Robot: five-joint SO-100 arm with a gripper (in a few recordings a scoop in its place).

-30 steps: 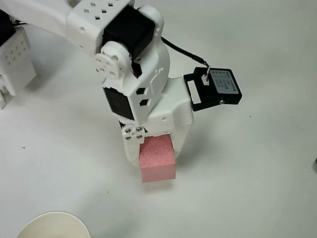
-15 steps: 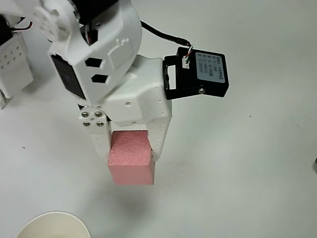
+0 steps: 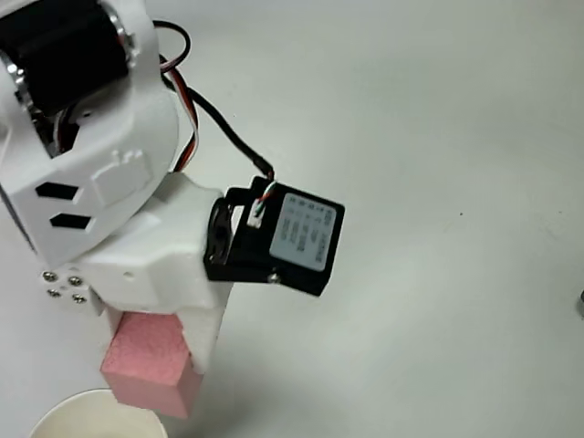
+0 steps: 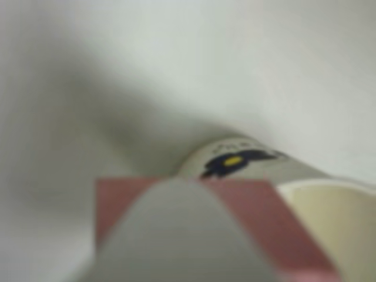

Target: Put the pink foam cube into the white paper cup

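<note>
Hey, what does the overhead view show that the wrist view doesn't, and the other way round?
Overhead alone: the white arm body with its black camera module and cable, the wide bare table, and the gripper from above, shut on the pink foam cube right beside the white paper cup rim.

Wrist alone: a dark blue and yellow print on the cup's outer wall, and a blurred grey finger crossing the cube's front.

Both: the cube held in the gripper, the cup's cream inside, and the table.
</note>
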